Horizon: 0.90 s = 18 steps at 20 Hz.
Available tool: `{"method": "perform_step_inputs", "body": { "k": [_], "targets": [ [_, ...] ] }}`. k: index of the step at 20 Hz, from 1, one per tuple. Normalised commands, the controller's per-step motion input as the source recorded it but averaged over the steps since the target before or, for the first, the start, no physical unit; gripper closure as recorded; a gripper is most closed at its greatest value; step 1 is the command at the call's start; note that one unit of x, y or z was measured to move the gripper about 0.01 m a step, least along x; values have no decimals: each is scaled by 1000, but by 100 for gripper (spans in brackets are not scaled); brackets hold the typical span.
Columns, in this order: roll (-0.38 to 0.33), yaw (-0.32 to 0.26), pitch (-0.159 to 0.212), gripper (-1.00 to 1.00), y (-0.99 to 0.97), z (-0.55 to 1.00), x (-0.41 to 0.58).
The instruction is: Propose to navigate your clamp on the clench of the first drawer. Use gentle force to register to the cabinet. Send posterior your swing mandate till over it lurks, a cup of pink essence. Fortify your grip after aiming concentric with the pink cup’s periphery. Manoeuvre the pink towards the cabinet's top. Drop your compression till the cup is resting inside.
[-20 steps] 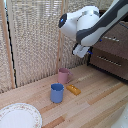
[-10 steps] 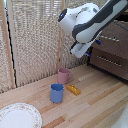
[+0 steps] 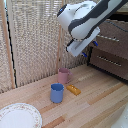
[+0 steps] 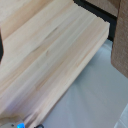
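A light wooden surface [image 3: 95, 100] is seen carrying everything, with a slatted screen [image 3: 35, 40] behind it. One dark brown cabinet [image 3: 111, 47] is placed at the exterior view's right, and two drawer fronts with silver bar handles are shown on it. The white and grey robot arm [image 3: 82, 17] is held high above the surface, just beside the cabinet. One patterned plate [image 3: 17, 116] is laid at the near corner on the exterior view's left, and nothing is seen on it. Two mugs are counted: the pink cup [image 3: 63, 75], set upright near the screen, and one blue mug [image 3: 57, 93], near it toward the camera; their insides cannot be made out. One flat orange piece [image 3: 73, 89] is laid just beside the blue mug. The hand [image 3: 89, 50] is raised well apart from the pink cup; its blue-tipped fingers are spread.
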Motion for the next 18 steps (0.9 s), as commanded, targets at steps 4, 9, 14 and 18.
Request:
{"method": "perform_step_inputs", "body": {
  "k": [4, 9, 14, 18],
  "targets": [
    [167, -91, -22, -100, 258, 104, 639],
    [183, -102, -26, -100, 175, 27, 620],
    [237, -138, 0, -100, 62, 0, 563],
    [269, -135, 0, -100, 17, 0, 554]
  ]
}}
